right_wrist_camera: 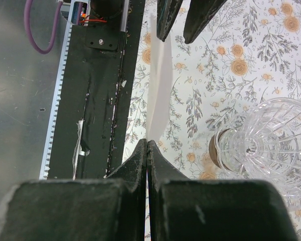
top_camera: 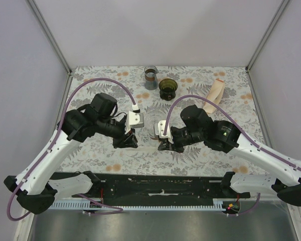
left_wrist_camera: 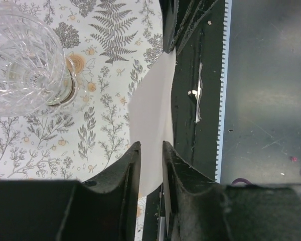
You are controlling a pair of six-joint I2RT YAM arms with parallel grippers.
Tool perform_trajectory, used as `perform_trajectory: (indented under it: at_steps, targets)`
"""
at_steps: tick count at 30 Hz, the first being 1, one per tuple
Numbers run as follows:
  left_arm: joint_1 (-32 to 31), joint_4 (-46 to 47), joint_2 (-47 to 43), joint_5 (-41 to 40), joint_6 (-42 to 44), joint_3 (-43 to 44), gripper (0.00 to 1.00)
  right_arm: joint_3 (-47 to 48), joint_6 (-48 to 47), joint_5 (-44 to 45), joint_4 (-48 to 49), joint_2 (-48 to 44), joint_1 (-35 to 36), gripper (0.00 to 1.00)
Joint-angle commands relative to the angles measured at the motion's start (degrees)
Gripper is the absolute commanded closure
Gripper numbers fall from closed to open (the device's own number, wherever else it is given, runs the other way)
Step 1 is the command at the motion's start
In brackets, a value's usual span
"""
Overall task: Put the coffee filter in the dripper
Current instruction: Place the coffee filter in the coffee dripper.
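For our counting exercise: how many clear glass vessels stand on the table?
2. A glass jar stands at the back beside the dripper, and a cut-glass carafe sits in front of it, toward the middle. None seems hidden.

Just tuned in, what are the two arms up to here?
Both arms meet in the middle at the thin white paper coffee filter. The right tool is shut on one edge; the left tool has its fingers slightly apart with the opposite edge between them. A clear cut-glass carafe stands close by. The dark olive-green translucent funnel-shaped dripper sits farther back on the table, with no filter in it yet.
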Motion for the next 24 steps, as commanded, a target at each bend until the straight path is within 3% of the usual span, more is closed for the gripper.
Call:
perform_trajectory:
  at_steps: [1, 19, 24]
  targets:
    - [-0.27, -0.48, -0.14, 2.28, 1.73, 3.00, 0.69, 1.32, -0.78, -0.65, 1.40, -0.57, -0.10, 1.00]
    - [-1.14, -0.30, -0.67, -0.45, 1.81, -0.25, 0.66, 1.67, -0.78, 0.23, 1.32, -0.04, -0.10, 1.00]
    - [-1.49, -0.39, 0.03, -2.55, 1.02, -0.25, 0.71, 2.03, -0.87, 0.31, 1.32, 0.05, -0.19, 1.00]
